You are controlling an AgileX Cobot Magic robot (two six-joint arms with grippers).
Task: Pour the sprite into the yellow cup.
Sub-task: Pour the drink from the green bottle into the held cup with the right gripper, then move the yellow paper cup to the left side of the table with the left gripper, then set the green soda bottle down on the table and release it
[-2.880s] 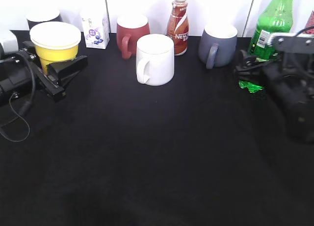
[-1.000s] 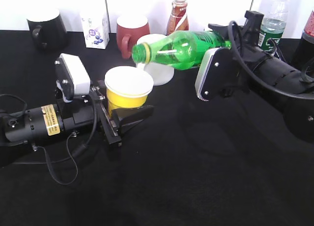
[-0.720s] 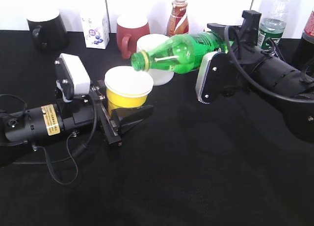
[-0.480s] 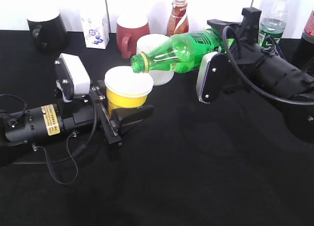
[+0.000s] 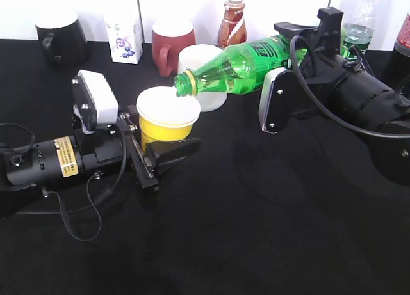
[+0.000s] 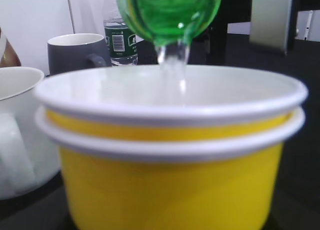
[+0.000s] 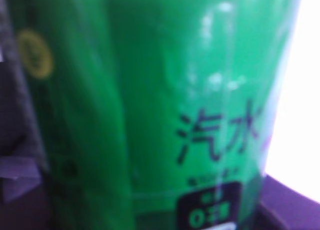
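I've got the right gripper (image 5: 301,48) clamped on the sprite (image 5: 240,63), tipped nearly flat, mouth just over the yellow cup (image 5: 167,119). My left gripper (image 5: 150,155) grips that cup above the black table (image 5: 256,231), just before the white mug (image 5: 204,58); clear liquid falls into it

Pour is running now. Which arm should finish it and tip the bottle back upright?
Right. Its tool already grips the green bottle, tilted with its mouth over the yellow cup, and liquid is falling in. The left tool is shut on the cup, holding it above the table.
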